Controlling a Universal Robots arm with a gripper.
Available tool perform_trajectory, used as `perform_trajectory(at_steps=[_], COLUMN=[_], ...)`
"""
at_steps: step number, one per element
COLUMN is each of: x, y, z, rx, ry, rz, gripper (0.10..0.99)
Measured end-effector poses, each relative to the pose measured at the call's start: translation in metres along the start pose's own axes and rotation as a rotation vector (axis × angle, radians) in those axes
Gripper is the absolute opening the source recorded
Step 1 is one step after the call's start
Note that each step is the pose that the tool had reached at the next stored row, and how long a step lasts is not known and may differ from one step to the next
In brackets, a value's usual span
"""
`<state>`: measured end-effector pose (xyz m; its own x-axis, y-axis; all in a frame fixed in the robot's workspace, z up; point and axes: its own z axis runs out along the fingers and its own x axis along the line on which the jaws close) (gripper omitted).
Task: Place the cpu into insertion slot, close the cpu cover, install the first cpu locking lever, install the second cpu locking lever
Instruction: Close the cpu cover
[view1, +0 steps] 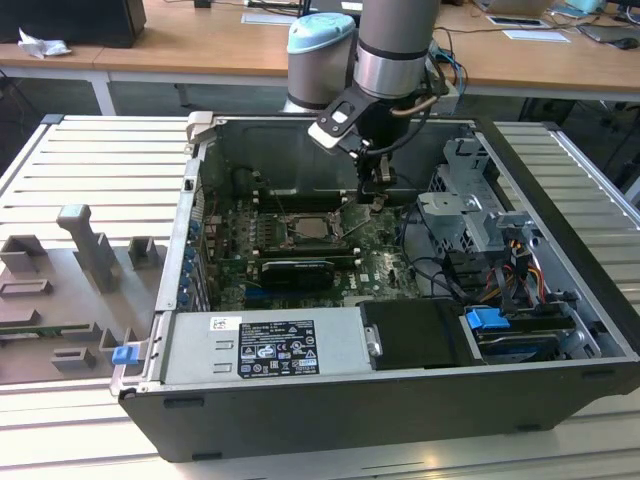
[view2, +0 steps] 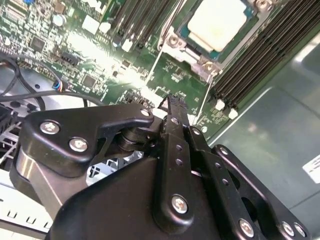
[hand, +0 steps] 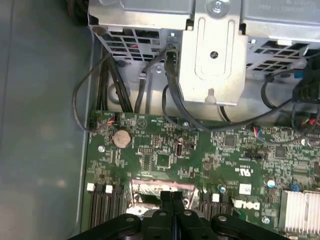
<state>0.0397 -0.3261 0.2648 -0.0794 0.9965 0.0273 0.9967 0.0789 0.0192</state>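
- claw (view2: 172, 102) closed, fingertips pressed together with nothing between them; it hangs low over the green board
- cpu (view2: 220, 22) lies flat in the insertion slot (view2: 172, 41) just beyond the claw's tips; cpu cover (view2: 202, 64) frames its edges
- memory slots (view2: 252, 57) run beside the socket

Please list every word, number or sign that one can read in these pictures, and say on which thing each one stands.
Little text can be quoted with confidence.
On the power supply, the large label: print too small to read.
Above it, the small sticker: too small to read.
On the board, the white marks: DELL; the small print is too blurred to quote.
On the case wall, the white tag: cut off, unreadable.
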Motion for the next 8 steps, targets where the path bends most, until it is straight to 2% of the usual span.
perform_trajectory(at_steps=[8], x=[0.002], y=[0.0148], z=[0.0038], rx=[0.007], ry=[0.0002], rz=[0.008], gripper=[0.106])
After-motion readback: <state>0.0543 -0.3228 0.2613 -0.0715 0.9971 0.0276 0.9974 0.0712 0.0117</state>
